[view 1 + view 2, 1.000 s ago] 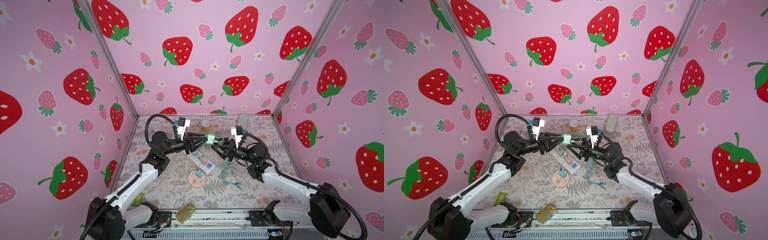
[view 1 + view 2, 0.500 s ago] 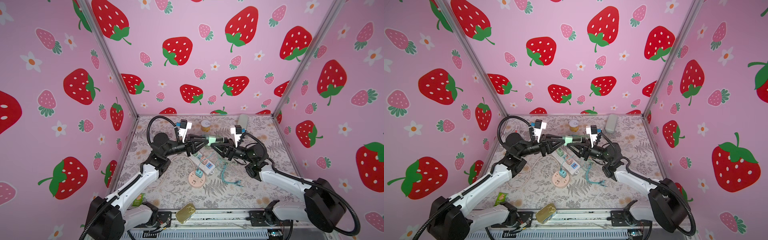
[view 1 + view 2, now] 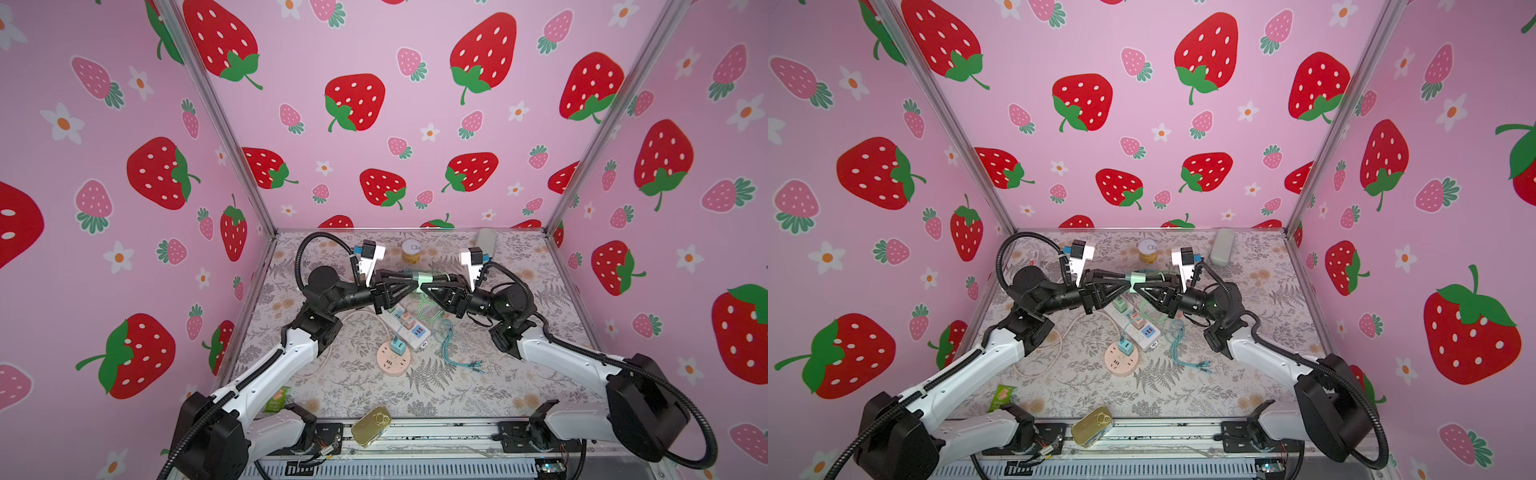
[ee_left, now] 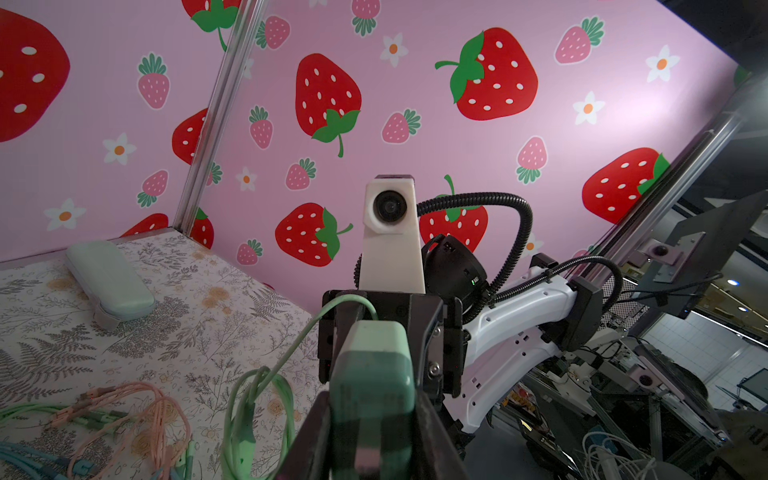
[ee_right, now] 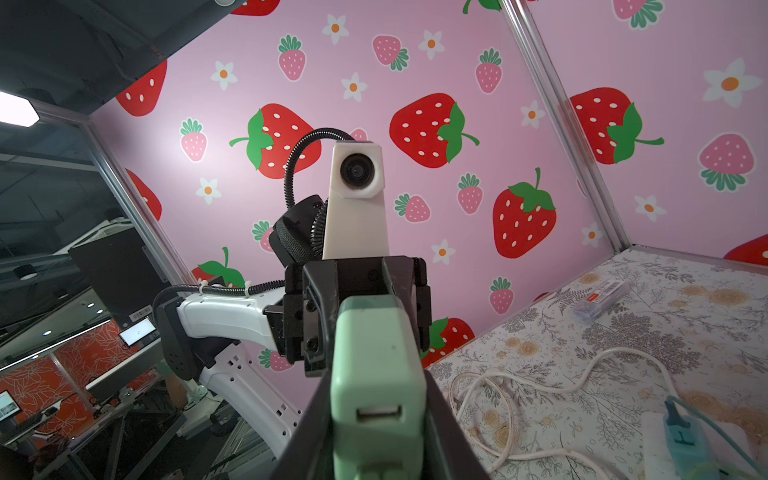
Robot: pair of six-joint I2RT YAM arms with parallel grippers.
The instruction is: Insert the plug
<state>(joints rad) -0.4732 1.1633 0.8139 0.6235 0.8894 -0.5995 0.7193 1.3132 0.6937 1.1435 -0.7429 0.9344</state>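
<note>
Robotics lab, enclosed test cell: strawberry-print panels (image 3: 374, 62) on aluminium frame (image 3: 216, 114); monitor (image 5: 136, 331) and cable-strewn benches (image 4: 615, 453) outside.

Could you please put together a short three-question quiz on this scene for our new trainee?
1. True or false: the mint-green adapter is held in mid-air.
2. Which end effector grips it? A) left only B) right only C) both
3. What is plugged into the round pink power strip?
Key: 1 true; 2 C, the left end effector and the right end effector both; 3 a blue adapter.
</note>
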